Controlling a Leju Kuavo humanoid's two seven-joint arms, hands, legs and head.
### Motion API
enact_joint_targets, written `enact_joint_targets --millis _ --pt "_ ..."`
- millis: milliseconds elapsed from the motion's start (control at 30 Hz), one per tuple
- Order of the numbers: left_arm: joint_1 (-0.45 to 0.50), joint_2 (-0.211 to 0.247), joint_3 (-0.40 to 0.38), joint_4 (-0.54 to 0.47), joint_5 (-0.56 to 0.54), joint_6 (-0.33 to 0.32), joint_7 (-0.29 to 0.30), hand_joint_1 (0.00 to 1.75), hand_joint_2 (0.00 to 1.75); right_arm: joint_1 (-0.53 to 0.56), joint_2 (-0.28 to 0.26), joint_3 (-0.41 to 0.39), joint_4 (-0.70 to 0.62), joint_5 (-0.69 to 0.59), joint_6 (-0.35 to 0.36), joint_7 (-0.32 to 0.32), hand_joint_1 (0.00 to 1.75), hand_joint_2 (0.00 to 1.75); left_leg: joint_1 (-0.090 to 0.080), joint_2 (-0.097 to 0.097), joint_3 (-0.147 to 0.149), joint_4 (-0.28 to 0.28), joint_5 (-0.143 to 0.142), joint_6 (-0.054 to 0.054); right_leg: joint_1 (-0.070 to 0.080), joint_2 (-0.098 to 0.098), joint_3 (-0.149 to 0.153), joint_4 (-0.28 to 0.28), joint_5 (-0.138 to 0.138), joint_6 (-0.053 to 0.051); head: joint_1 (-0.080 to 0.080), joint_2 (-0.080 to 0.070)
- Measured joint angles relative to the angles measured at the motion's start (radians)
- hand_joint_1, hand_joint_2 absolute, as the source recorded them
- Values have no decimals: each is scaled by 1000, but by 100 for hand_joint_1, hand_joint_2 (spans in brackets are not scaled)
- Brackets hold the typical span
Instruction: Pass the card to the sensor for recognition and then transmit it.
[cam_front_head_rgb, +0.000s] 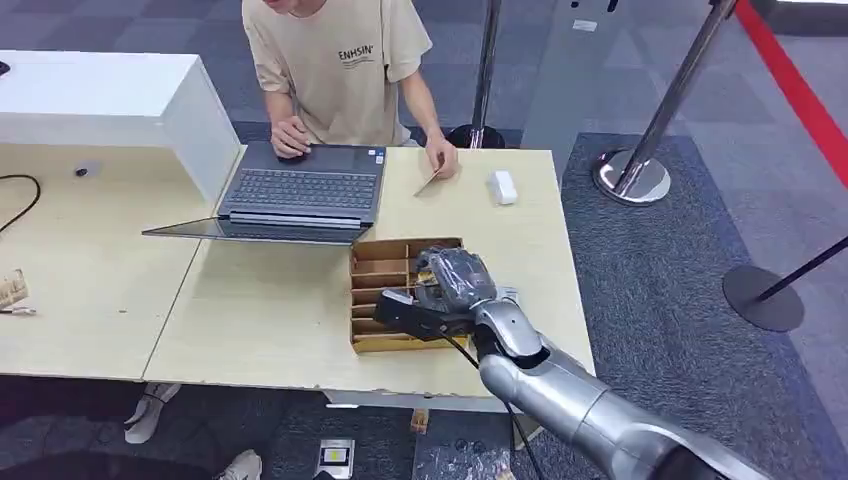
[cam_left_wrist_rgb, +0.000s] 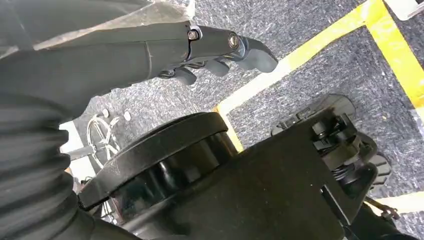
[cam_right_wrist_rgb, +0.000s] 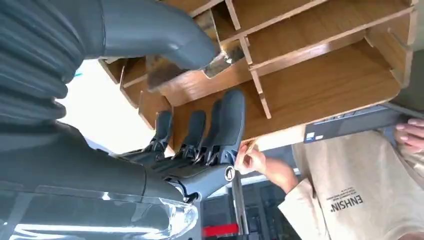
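Card: a thin tan card (cam_front_head_rgb: 428, 181) stands on edge on the far side of the table, pinched in a person's hand (cam_front_head_rgb: 441, 160); it is well apart from both robot hands.
Sensor: a small white block (cam_front_head_rgb: 502, 187) lies flat on the table just right of the card, not touching it.
Right hand (cam_front_head_rgb: 447, 292): hovers over the wooden divider tray (cam_front_head_rgb: 378, 266). In the right wrist view the dark fingers (cam_right_wrist_rgb: 226, 120) are extended side by side toward the tray's compartments and the thick grey thumb (cam_right_wrist_rgb: 165, 37) is set apart above them. Nothing is pinched.
Left hand (cam_left_wrist_rgb: 220, 50): hangs over grey carpet with yellow floor lines; its fingers are loosely curled and hold nothing.
Tray: light wood with several slotted compartments, at the near right part of the table, just in front of the laptop (cam_front_head_rgb: 300, 190).
Laptop: open, its screen standing up, the person's other hand on its keyboard edge.
Person: seated at the far side of the table in a beige T-shirt (cam_front_head_rgb: 340, 60).
Table (cam_front_head_rgb: 250, 310): pale wood top; a white box-shaped stand (cam_front_head_rgb: 110, 100) at its far left.
Surroundings: chrome barrier posts (cam_front_head_rgb: 640, 150) on carpet to the right.
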Motion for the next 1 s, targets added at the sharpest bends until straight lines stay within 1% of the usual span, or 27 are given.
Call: enact_joint_targets --millis 33,100,200,700,767,800,833,867,900,933,1000 --pt "0 0 0 0 0 0 0 0 175 0 0 0 0 -1 1 0 10 175 0 0 0 0 0 0 0 0 0 0 0 0 0 0" --pt "0 0 0 0 0 0 0 0 175 0 0 0 0 -4 -3 -2 14 175 0 0 0 0 0 0 0 0 0 0 0 0 0 0" --pt "0 0 0 0 0 1 0 0 175 0 0 0 0 -4 -6 -3 5 175 0 0 0 0 0 0 0 0 0 0 0 0 0 0" --pt "0 0 0 0 0 2 2 0 175 0 0 -1 0 -8 -11 -3 9 175 0 0 0 0 0 0 0 0 0 0 0 0 0 0" --pt "0 0 0 0 0 2 2 0 175 0 0 -1 0 -8 -11 -3 12 175 0 0 0 0 0 0 0 0 0 0 0 0 0 0" --pt "0 0 0 0 0 3 2 0 175 0 0 -1 0 -8 -11 -3 17 175 0 0 0 0 0 0 0 0 0 0 0 0 0 0" --pt "0 0 0 0 0 3 2 0 175 0 0 -1 0 -8 -10 -3 24 175 0 0 0 0 0 0 0 0 0 0 0 0 0 0" --pt "0 0 0 0 0 3 2 0 175 0 0 -1 0 -8 -10 -3 40 175 0 0 0 0 0 0 0 0 0 0 0 0 0 0" --pt "0 0 0 0 1 3 2 0 175 0 0 -1 0 -9 -9 -3 45 175 0 0 0 0 0 0 0 0 0 0 0 0 0 0" --pt "0 0 0 0 1 3 2 0 175 0 0 0 0 -9 -6 -3 45 175 0 0 0 0 0 0 0 0 0 0 0 0 0 0" --pt "0 0 0 0 2 4 2 0 175 0 0 0 0 -10 -2 -3 61 175 0 0 0 0 0 0 0 0 0 0 0 0 0 0"
